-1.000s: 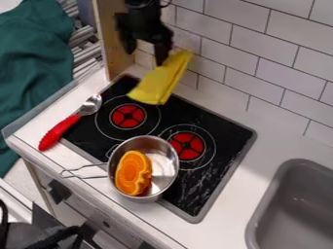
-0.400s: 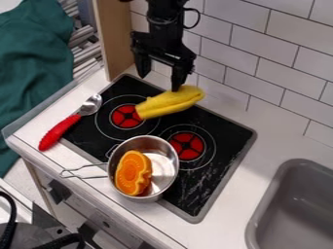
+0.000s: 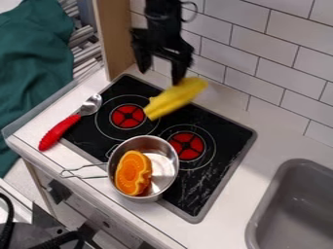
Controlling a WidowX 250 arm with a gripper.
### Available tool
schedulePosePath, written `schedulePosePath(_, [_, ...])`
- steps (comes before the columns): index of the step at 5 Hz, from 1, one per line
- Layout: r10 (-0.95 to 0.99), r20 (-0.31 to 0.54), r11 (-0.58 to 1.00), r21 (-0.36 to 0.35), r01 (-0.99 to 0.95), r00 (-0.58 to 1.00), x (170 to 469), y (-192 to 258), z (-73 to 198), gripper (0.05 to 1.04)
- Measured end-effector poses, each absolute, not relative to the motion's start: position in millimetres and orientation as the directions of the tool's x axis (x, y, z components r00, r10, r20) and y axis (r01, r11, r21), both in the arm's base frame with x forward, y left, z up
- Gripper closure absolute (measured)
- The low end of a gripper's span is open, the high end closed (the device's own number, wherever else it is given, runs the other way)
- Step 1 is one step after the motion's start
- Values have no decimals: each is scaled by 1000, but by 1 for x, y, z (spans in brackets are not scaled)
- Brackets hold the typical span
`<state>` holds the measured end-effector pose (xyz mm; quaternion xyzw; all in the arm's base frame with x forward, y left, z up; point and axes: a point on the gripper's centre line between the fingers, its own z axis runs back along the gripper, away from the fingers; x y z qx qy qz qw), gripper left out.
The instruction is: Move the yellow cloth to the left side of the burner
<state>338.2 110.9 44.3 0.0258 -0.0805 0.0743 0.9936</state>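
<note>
The black gripper hangs over the back edge of the stove, its fingers spread wide apart. Against the tip of its right finger is the yellow cloth, slanting down to the left over the back of the cooktop. The cloth's lower end is just right of the back-left burner. Whether the cloth rests on the stove or hangs above it, I cannot tell.
A metal pot holding an orange toy piece stands on the front of the cooktop. Left of the burner lies a red-handled spoon. A wooden panel rises behind left; a grey sink is at right.
The gripper has moved right and down from its earlier place. With it the yellow cloth has shifted right, from behind the back-left burner, and has changed its slant and shape.
</note>
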Motion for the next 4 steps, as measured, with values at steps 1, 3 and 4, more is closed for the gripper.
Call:
schedulePosePath(1, [186,208,978,52,-201,960,344,147,62,84])
schedulePosePath(3, [206,200,975,42,-219,958,345,155,56,84])
schedulePosePath(4, [183,121,982,17,-186,976,350,139,33,84])
